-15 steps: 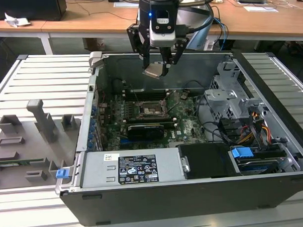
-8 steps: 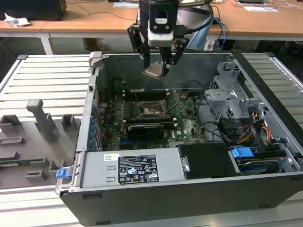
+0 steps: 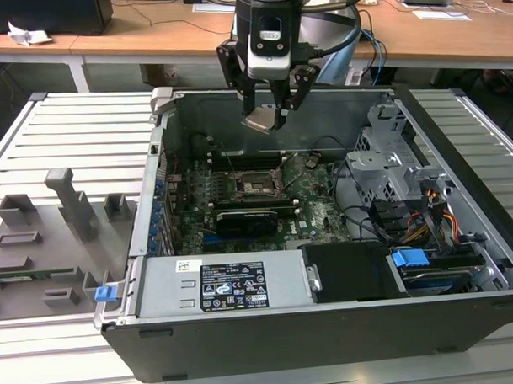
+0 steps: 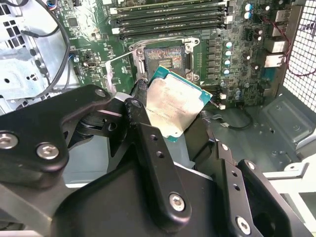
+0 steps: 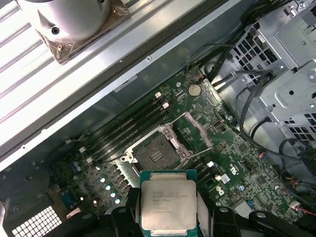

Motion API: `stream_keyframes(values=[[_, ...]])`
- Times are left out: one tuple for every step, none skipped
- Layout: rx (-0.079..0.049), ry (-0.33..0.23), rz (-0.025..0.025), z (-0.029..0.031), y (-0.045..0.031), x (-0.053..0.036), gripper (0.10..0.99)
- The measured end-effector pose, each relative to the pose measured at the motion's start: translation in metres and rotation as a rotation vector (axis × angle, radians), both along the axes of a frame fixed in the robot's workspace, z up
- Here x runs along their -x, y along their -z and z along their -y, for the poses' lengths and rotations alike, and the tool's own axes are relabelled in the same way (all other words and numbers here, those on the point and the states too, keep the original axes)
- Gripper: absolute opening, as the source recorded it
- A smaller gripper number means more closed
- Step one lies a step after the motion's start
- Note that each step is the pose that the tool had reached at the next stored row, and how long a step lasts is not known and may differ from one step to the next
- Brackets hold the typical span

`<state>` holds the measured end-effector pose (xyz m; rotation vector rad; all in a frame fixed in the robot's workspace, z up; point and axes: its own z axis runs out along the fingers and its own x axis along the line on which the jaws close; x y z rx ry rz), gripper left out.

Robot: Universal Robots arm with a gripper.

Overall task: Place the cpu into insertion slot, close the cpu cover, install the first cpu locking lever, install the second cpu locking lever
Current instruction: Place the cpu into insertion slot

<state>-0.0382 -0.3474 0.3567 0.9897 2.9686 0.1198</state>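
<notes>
My gripper [image 3: 269, 116] hangs over the open computer case, shut on the cpu [image 3: 262, 121], a flat square chip with a dull silver top. Both wrist views show the cpu [image 4: 175, 106] [image 5: 169, 205] held by its edges between the black fingers [image 4: 148, 143] [image 5: 123, 217], well above the board. The insertion slot [image 3: 256, 185] [image 4: 165, 59] [image 5: 157, 153] lies bare below, a black square socket with a silver rim. The cpu cover [image 5: 196, 129] stands swung open at the side of the slot. A thin lever [image 4: 118, 57] sticks out beside the socket.
A long black card with fins [image 3: 245, 219] lies just in front of the slot. A labelled power supply [image 3: 218, 286] fills the case's near side. The drive cage [image 3: 390, 162] and loose cables [image 3: 434, 219] are on the exterior view's right. Grey fixtures [image 3: 55, 224] stand outside the case.
</notes>
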Motion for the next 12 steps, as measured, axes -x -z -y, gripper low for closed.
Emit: stream_keyframes(values=[[0.000, 0.005, 0.0000, 0.0000, 0.0000, 0.0000, 0.541], [0.000, 0.011, 0.0000, 0.0000, 0.0000, 0.0000, 0.541], [0.000, 0.015, 0.0000, 0.0000, 0.0000, 0.0000, 0.541], [0.000, 0.021, 0.0000, 0.0000, 0.0000, 0.0000, 0.541], [0.000, 0.025, 0.0000, 0.0000, 0.0000, 0.0000, 0.541], [0.000, 0.030, 0.0000, 0.0000, 0.0000, 0.0000, 0.541], [0.000, 0.034, 0.0000, 0.0000, 0.0000, 0.0000, 0.541], [0.000, 0.039, 0.0000, 0.0000, 0.0000, 0.0000, 0.541], [0.000, 0.043, 0.0000, 0.0000, 0.0001, 0.0000, 0.541], [0.000, 0.049, 0.0001, 0.0000, 0.0001, 0.0000, 0.541], [0.000, 0.054, 0.0000, 0.0000, 0.0001, 0.0000, 0.541], [0.000, 0.059, 0.0000, 0.0000, 0.0001, 0.0000, 0.541]])
